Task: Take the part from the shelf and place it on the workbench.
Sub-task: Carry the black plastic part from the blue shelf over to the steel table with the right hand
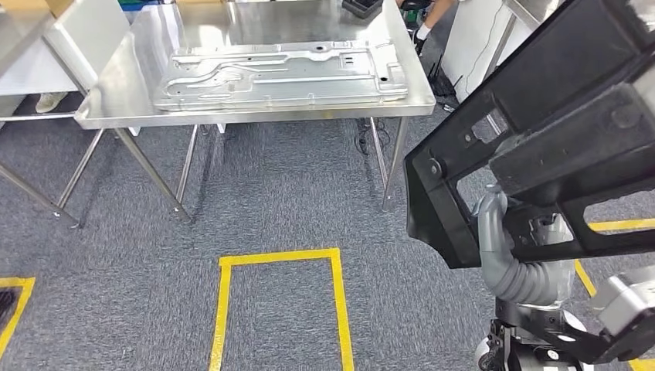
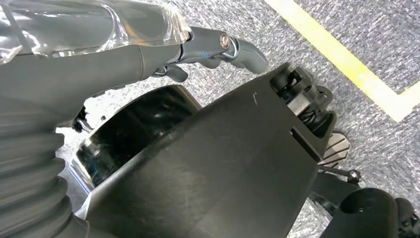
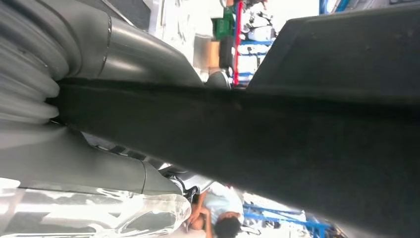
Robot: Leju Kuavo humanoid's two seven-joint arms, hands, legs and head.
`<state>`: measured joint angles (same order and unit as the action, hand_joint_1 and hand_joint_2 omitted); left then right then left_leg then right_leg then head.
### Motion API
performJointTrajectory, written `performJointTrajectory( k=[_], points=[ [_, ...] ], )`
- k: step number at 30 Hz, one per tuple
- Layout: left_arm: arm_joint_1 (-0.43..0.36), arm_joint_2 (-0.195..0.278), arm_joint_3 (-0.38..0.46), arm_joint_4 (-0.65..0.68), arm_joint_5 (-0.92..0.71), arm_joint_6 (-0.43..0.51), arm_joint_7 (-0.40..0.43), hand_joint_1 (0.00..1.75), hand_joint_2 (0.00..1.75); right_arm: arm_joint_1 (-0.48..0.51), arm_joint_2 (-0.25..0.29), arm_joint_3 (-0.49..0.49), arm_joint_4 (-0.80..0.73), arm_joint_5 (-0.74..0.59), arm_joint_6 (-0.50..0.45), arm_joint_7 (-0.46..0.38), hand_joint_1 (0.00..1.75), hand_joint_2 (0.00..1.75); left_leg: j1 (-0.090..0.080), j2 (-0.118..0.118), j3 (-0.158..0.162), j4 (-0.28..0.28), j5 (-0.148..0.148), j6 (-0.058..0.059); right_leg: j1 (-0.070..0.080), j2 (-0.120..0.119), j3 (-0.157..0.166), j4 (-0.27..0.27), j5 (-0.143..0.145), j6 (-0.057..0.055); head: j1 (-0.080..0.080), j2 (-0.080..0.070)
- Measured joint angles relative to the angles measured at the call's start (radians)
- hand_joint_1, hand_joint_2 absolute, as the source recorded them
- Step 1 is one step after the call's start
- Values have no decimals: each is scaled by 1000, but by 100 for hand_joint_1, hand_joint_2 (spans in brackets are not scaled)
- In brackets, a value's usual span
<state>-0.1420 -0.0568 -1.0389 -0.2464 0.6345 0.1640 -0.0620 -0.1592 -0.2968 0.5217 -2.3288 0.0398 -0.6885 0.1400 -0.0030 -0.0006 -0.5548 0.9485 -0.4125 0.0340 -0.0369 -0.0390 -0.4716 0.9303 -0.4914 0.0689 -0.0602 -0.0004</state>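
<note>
A large black plastic frame part (image 1: 533,139) hangs in the air at the right of the head view, short of the workbench. My right hand (image 1: 533,232) holds it from below and is mostly hidden behind it. In the right wrist view the part (image 3: 297,129) crosses the picture as a dark bar lying across my right hand (image 3: 99,104). The steel workbench (image 1: 232,23) stands ahead, left of the part. My left hand (image 2: 218,47) hangs down by my body over the carpet, fingers stretched out, with nothing in it.
A big stamped metal panel (image 1: 278,73) covers most of the workbench top, and a black object (image 1: 361,8) lies at its far edge. A yellow tape rectangle (image 1: 282,259) marks the carpet before the bench. A person (image 3: 220,208) crouches in the background.
</note>
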Motion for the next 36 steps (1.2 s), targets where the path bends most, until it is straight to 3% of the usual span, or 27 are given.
performJointTrajectory(
  k=[2, 3, 4, 6, 7, 8, 9, 11, 13, 16, 18, 19, 22, 23, 24, 26, 27, 28, 30, 33, 34, 36],
  points=[
    [0, 0, -2, 0, 0, 0, 0, 0, 175, 1, 0, 0, 1, -1, 0, 0, 175, 175, 2, -4, 9, -7, -5, 15, -4, 4, -1, 9, -12, 10, 1, 0],
    [0, -1, -2, 0, 0, 0, 0, 0, 175, 1, -1, -1, 1, -1, 0, -1, 175, 175, 4, -6, 16, -11, -8, 22, -4, 10, -14, 41, -27, 12, 2, 0],
    [0, -1, -3, 0, 0, 0, 0, 0, 175, 1, -2, -1, 1, -1, 0, -2, 175, 175, 4, -7, 24, -14, -11, 30, -4, 18, -45, 99, -50, 11, 4, 0],
    [2, -1, -3, 0, 0, 0, 0, 0, 175, 4, -4, -1, 1, -1, 0, -3, 175, 175, -1, -11, 35, -14, -22, 42, 2, 29, -143, 257, -96, 8, 5, 0],
    [3, -1, -3, 0, 0, 0, 0, 0, 175, 6, -5, -1, 1, -2, 0, -3, 175, 175, -4, -14, 43, -14, -28, 46, 5, 31, -188, 314, -101, 6, 5, 0],
    [4, -2, -3, 0, 0, 0, 0, 0, 175, 7, -5, -1, 1, -2, 0, -3, 175, 175, -7, -18, 52, -14, -36, 49, 7, 32, -215, 334, -85, 4, 5, 0],
    [5, -2, -3, 0, 0, 0, 0, 0, 175, 8, -6, -1, 1, -2, 0, -3, 175, 175, -9, -22, 64, -14, -44, 50, 9, 32, -220, 311, -47, 0, 5, 0],
    [6, -2, -3, 0, 0, 0, 0, 0, 175, 8, -6, -1, 1, -3, 0, -3, 175, 175, -12, -29, 91, -15, -64, 48, 14, 35, -178, 177, 53, -11, 5, 0],
    [7, -2, -3, 0, 0, 0, 0, 0, 175, 7, -7, -1, 2, -6, 0, -6, 175, 175, -17, -34, 105, -14, -83, 40, 20, 37, -133, 66, 97, -22, 5, 0],
    [7, -1, -4, 0, 1, 0, -2, 0, 175, 7, -8, -2, 2, -10, 1, -17, 175, 175, -17, -32, 107, -19, -98, 26, 21, 39, -123, 39, 83, -31, 4, 0],
    [7, -1, -4, 0, 2, 0, -6, 0, 175, 7, -7, -2, 2, -9, 2, -28, 175, 175, -15, -26, 96, 15, -119, 11, 14, 38, -113, 31, 77, -39, 1, 0],
    [7, 0, -4, 0, 3, 0, -8, 0, 175, 7, -7, -2, 1, -8, 2, -34, 175, 175, -12, -23, 70, 66, -141, 3, 9, 36, -105, 28, 73, -42, 0, 0],
    [-1, 0, -3, 0, 13, -2, -15, 0, 175, 9, -7, -2, 1, -7, 2, -50, 175, 175, 4, -19, -65, 284, -203, -18, 4, 30, -87, 27, 55, -43, -3, 0],
    [-4, 0, -2, 0, 15, -2, -16, 0, 175, 10, -6, -2, 1, -7, 2, -55, 175, 175, 9, -19, -93, 313, -195, -23, 1, 28, -78, 27, 48, -40, -3, 0],
    [-6, 0, -2, 0, 16, -2, -16, 0, 175, 10, -5, -2, 1, -7, 2, -59, 175, 175, 14, -18, -98, 296, -162, -28, -1, 28, -67, 27, 40, -36, -3, 0],
    [-4, 0, -3, 0, 17, -3, -15, 0, 175, 11, -4, -2, 1, -7, 1, -66, 175, 175, 20, -12, -60, 162, -58, -33, -8, 30, -40, 27, 22, -26, -4, 0],
    [-1, 0, -3, 0, 18, -4, -15, 0, 175, 11, -4, -2, 1, -7, 1, -70, 175, 175, 19, -9, -36, 93, -21, -33, -7, 31, -28, 26, 14, -19, -4, 0],
    [1, 0, -3, 0, 19, -5, -15, 0, 175, 11, -3, -2, 1, -7, 1, -73, 175, 175, 17, -6, -19, 46, -3, -29, -6, 32, -22, 26, 8, -11, -4, 0],
    [2, 0, -3, 0, 21, -9, -15, 0, 175, 11, -3, -2, 2, -8, 1, -79, 175, 175, 9, -6, -9, 23, -8, -12, -3, 32, -17, 21, 2, 2, -3, 0],
    [1, 0, -2, 0, 23, -15, -15, 0, 175, 11, -1, -2, 2, -9, -2, -85, 175, 175, 10, -10, -3, 17, -14, 13, -7, 29, -23, 37, -14, 13, 0, 0],
    [1, 0, -2, 0, 24, -17, -15, 0, 175, 11, -1, -2, 2, -8, -3, -87, 175, 175, 11, -10, 3, 14, -16, 21, -6, 29, -42, 77, -33, 15, 2, 0],
    [3, 0, -2, 0, 26, -21, -16, 0, 175, 12, 0, -2, 2, -8, -4, -90, 175, 175, 7, -10, 15, 11, -23, 34, -1, 30, -123, 222, -84, 12, 5, 0]
  ],
)
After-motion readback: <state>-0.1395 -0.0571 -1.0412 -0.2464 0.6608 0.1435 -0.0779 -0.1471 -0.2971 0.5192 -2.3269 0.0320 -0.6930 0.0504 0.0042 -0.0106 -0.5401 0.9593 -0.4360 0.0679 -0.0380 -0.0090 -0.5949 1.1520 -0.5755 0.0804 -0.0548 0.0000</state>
